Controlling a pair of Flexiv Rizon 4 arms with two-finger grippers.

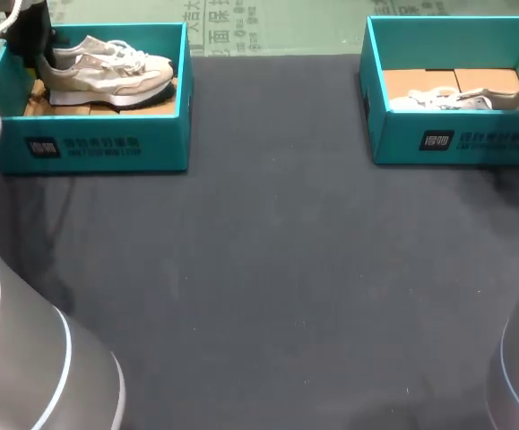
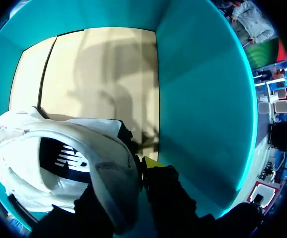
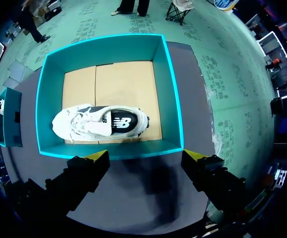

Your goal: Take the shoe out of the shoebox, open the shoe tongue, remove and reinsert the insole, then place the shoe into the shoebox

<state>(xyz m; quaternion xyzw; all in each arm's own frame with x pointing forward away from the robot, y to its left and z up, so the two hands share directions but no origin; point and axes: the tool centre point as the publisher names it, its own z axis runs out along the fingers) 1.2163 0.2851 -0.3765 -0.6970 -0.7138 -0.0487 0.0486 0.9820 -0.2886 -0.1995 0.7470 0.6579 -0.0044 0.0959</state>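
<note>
L end effector (image 2: 128, 171) clamps shoe (image 2: 59, 163) in L box (image 2: 202, 99); R box (image 3: 169, 89): sneaker (image 3: 101, 124).

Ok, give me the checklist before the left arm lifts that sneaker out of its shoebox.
1. Left gripper at the heel of the sneaker: ok.
2. Firm hold on the heel: ok.
3. Sneaker out of the left shoebox: not ok, it lies inside.
4. Bare table in front of that box to set it down: ok.
5. Right gripper open, holding nothing, above the right shoebox and far from the left arm: ok.
</note>
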